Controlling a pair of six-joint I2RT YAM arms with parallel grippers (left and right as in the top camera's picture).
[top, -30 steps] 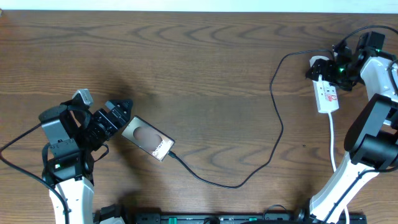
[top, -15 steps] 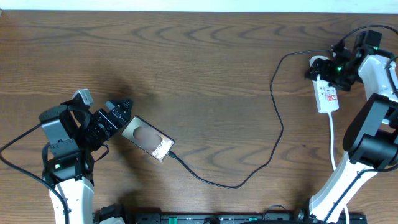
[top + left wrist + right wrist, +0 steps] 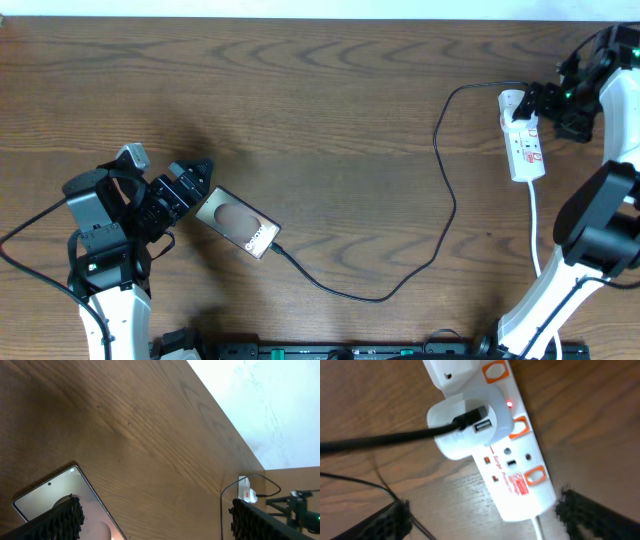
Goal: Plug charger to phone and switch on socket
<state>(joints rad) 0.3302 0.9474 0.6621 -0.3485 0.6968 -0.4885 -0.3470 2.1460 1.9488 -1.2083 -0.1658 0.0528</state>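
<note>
Over on the left, the phone (image 3: 237, 222) lies flat and slantwise on the wooden table (image 3: 320, 90), its lettered end turned toward the middle; the left gripper (image 3: 188, 190) sits at the phone's other end with its jaws spread wide, clamped on nothing. From its wrist camera one ribbed finger (image 3: 62, 519) overlaps the phone's corner while the other stands far off across bare wood; whether that near finger actually touches the glass I cannot tell.

The charger (image 3: 445, 215) is plugged into the phone's lettered end; from there its black cable dips toward the table's front edge, loops up through the middle and curves over to the socket (image 3: 524, 140) at the far right. The socket lies lengthwise, its white cord (image 3: 535, 225) trailing from the near end toward the front.

Seen close from the right wrist, the cable enters a white adapter (image 3: 470, 427) seated in the socket; a small red lamp (image 3: 509, 404) glows just beside the adapter; orange switches (image 3: 535, 475) line one edge of the strip. The right gripper (image 3: 482, 501) hangs above the socket with its jaws parted, one finger (image 3: 587, 512) on each side of the strip's cord end; it grips nothing.
</note>
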